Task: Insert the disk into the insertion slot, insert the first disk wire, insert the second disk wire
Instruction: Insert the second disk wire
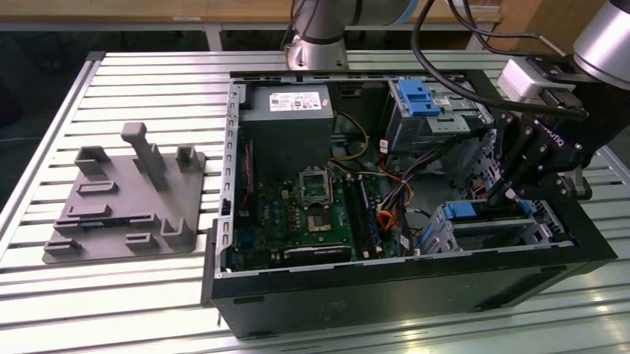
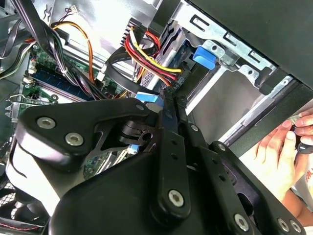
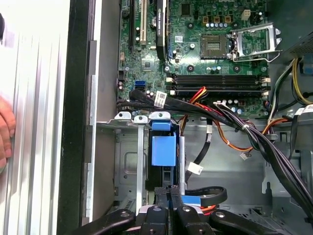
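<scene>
The disk sits inside the insertion slot, the silver cage at the case's near corner on the exterior view's right; its blue carrier tab sticks out of the open end. My gripper hangs just in front of that end, nearly shut, with a thin thing between the fingertips. A blue-ended disk wire lies against one finger. A black plug on red, yellow and black wires is held between the fingertips.
The open computer case stands on a slatted table, motherboard exposed. A taller cage with a blue latch is at the back. Loose cable bundles cross near the slot. A grey fixture lies beside the case. A person's hand rests outside the case wall.
</scene>
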Controlling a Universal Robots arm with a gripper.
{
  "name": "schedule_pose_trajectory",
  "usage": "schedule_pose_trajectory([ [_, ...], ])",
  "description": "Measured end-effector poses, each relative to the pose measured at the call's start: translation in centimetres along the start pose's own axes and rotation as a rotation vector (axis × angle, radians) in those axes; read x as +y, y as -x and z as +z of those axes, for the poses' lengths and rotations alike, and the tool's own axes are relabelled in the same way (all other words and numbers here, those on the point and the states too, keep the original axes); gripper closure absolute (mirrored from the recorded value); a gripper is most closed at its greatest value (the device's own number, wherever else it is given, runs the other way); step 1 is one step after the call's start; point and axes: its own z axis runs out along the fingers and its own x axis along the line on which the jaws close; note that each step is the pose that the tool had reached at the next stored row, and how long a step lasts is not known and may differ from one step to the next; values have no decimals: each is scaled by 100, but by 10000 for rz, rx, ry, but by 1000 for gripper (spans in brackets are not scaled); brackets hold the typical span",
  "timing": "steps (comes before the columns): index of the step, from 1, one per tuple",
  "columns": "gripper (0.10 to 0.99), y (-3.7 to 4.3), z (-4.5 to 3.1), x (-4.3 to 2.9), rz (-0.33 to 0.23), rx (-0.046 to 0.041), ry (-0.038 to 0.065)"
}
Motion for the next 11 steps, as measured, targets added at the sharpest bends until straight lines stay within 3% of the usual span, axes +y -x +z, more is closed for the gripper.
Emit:
schedule_pose_trajectory([
  [11, 945, 2, 31, -3, 0, 6, 0],
])
